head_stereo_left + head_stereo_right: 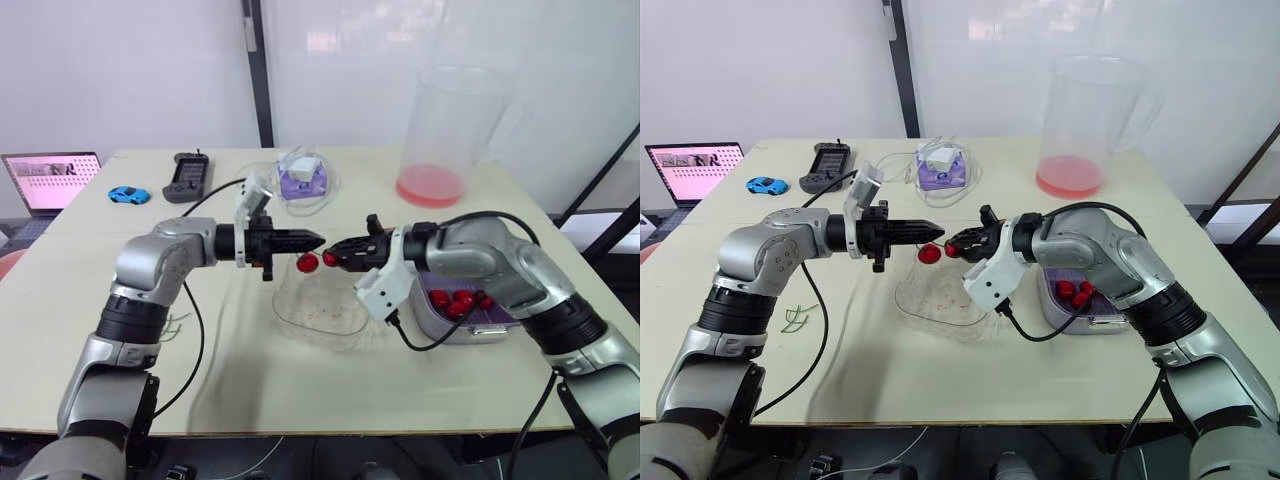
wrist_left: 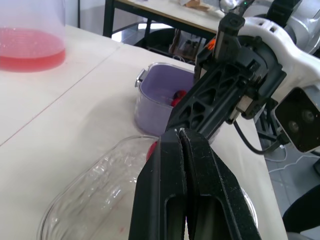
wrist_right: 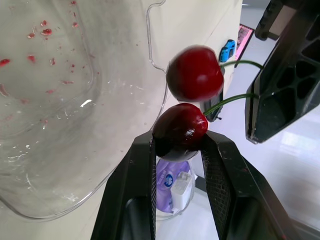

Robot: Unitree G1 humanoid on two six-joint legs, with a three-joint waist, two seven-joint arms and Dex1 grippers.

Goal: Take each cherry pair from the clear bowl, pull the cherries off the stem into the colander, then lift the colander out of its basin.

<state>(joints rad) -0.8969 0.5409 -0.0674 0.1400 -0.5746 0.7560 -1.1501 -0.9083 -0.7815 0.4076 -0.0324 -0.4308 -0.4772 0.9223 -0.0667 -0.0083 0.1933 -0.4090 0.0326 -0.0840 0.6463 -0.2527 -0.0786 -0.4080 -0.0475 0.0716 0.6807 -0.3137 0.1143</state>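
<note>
table (image 1: 250,385): pale top, near edge bare
clear bowl (image 1: 300,325): near centre of table; red juice specks on its floor; sat just left of the colander
loose stems (image 1: 795,318): green, flat on table left of the bowl, under the left arm
colander (image 1: 482,324): lavender, seated in its basin at the right; several red cherries (image 1: 460,298) lay inside
left gripper (image 1: 318,239): above the bowl, pointed right; fingers pressed together, pinching the pair's stems (image 3: 235,97)
right gripper (image 3: 179,144): above the bowl, pointed left, tip to tip with the left one; clamped on 1 cherry
held cherry (image 3: 180,131): dark red, squeezed between the right fingers
free cherry (image 3: 195,73): hung just beside the held one, on its own stem, touching no finger
purple box (image 1: 302,178): behind the grippers, white cable looped around it
controller (image 1: 187,177): black, far left of the box
toy car (image 1: 128,194): blue, beside the controller
laptop (image 1: 52,180): open, at the far left edge
pitcher (image 1: 445,130): clear, far right; pink liquid in the bottom
</note>
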